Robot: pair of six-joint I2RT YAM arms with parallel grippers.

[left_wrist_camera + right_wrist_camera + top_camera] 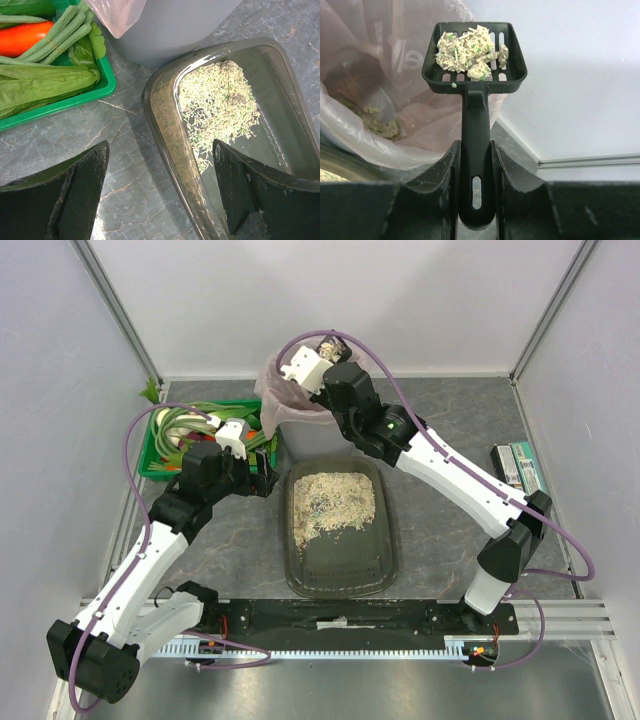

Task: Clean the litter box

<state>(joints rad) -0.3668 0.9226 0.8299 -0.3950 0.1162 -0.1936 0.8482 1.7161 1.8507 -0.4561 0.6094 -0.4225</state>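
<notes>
- The litter box [340, 530] lies in the middle of the tabletop [450, 540], its long sides running from 12 to 6 o'clock.
- Its litter [333, 502] is heaped toward the 12 o'clock end, and the 6 o'clock end shows bare ridged floor.
- A grey bin [300, 432] lined with a pink bag [380, 100] stands just beside the box at 12 o'clock.
- A green crate [157, 462] of vegetables sits at the box's 10 o'clock.
- The left pincer [160, 165] gapes wide with nothing in it and hangs in the air just outside the box's 10 o'clock corner. Both fingers are outside the box.
- The right pincer [475, 165] is clamped on the handle of a black slotted scoop [475, 50], held up by the bin's 1 o'clock edge.
- The scoop carries a clump of litter with green flecks.
</notes>
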